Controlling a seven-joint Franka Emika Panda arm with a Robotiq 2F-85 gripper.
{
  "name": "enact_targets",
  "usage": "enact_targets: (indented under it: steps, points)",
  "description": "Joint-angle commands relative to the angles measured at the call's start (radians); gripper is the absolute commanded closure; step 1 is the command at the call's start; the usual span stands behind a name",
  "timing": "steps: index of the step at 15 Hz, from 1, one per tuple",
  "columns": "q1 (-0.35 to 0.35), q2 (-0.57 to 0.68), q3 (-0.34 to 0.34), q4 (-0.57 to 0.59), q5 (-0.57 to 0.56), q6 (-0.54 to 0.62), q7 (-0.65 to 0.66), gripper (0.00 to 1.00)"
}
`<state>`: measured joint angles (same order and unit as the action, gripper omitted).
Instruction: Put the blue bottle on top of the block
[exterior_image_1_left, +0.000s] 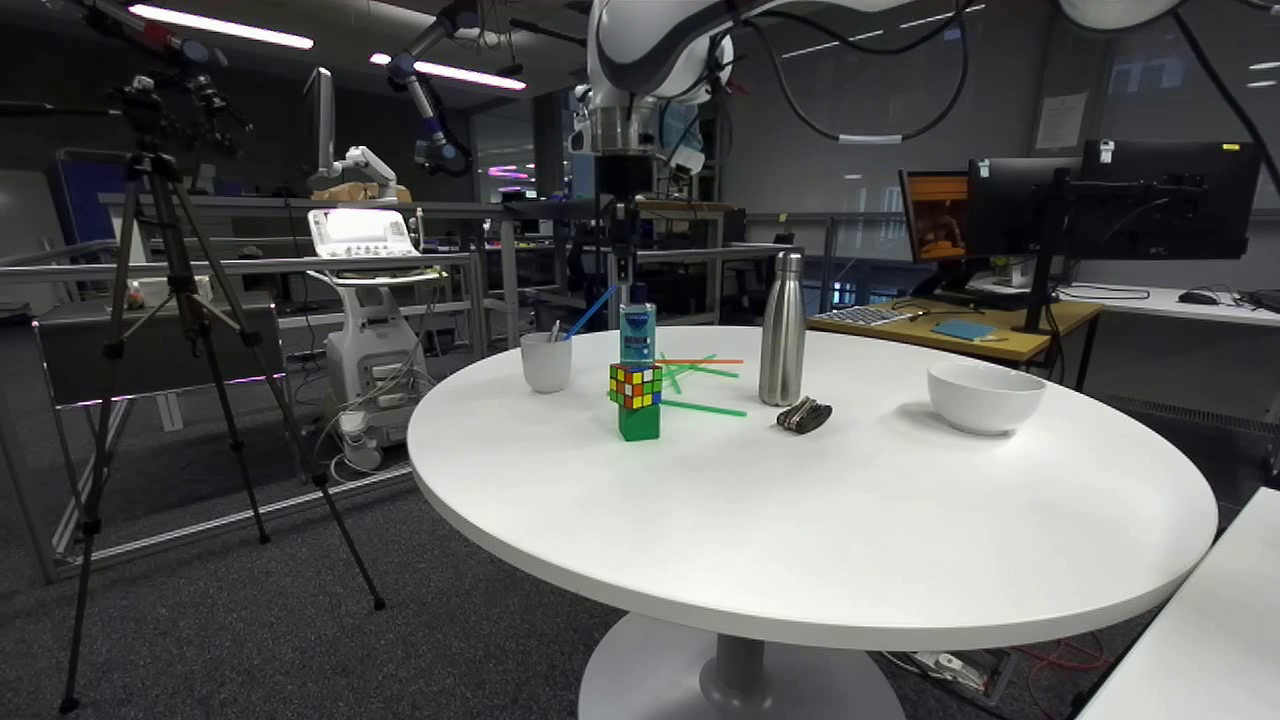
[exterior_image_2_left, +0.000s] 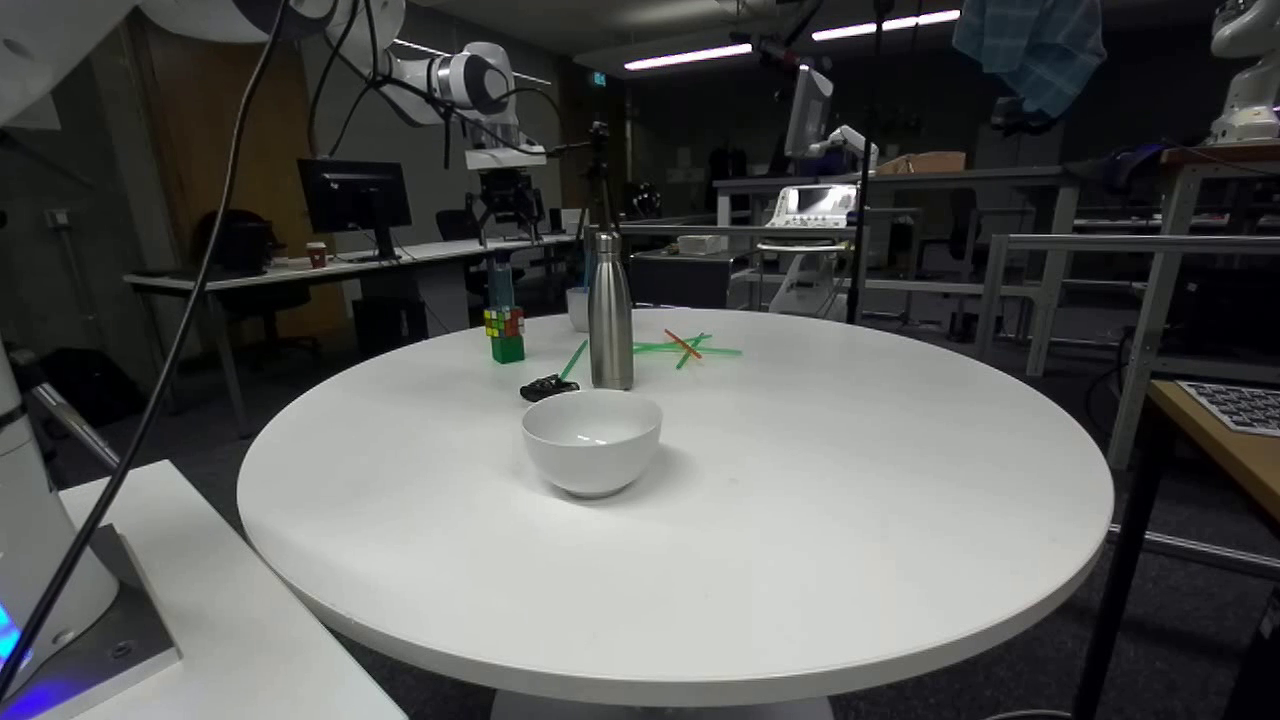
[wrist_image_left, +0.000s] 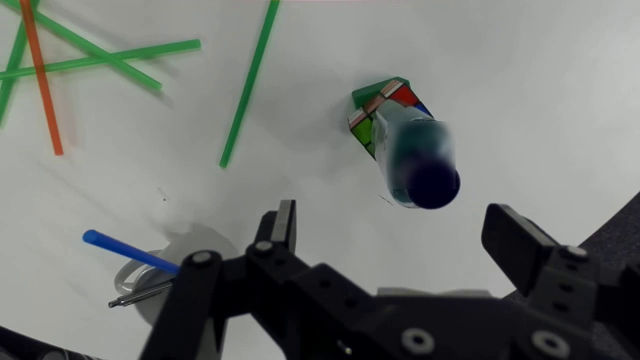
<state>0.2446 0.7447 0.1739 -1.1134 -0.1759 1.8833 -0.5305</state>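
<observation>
The blue bottle (exterior_image_1_left: 638, 335), clear teal with a dark cap, stands upright on a Rubik's cube (exterior_image_1_left: 636, 386). The cube sits on the plain green block (exterior_image_1_left: 639, 423) on the table. The same stack shows in an exterior view with the bottle (exterior_image_2_left: 501, 287), cube (exterior_image_2_left: 504, 322) and green block (exterior_image_2_left: 508, 349). My gripper (exterior_image_2_left: 511, 238) is open and empty, just above the bottle and apart from it. In the wrist view the bottle's cap (wrist_image_left: 434, 185) lies ahead of the open fingers (wrist_image_left: 389, 212), between their lines. The bottle partly covers the cube (wrist_image_left: 364, 129) there.
A steel flask (exterior_image_1_left: 783, 330) and a small black object (exterior_image_1_left: 804, 415) stand nearby. A white cup (exterior_image_1_left: 546, 362) holds a blue straw and a pen. Loose straws (wrist_image_left: 250, 85) lie beside the stack. A white bowl (exterior_image_2_left: 592, 440) is on the round table (exterior_image_2_left: 700, 580).
</observation>
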Motion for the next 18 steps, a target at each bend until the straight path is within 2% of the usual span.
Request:
enact_targets:
  steps: [1, 10, 18]
  points:
    - [0.034, -0.036, -0.020, 0.018, -0.051, -0.040, 0.033, 0.00]
    - [0.069, -0.112, -0.022, 0.005, -0.123, -0.032, 0.065, 0.00]
    - [0.055, -0.104, -0.008, 0.002, -0.103, 0.000, 0.044, 0.00]
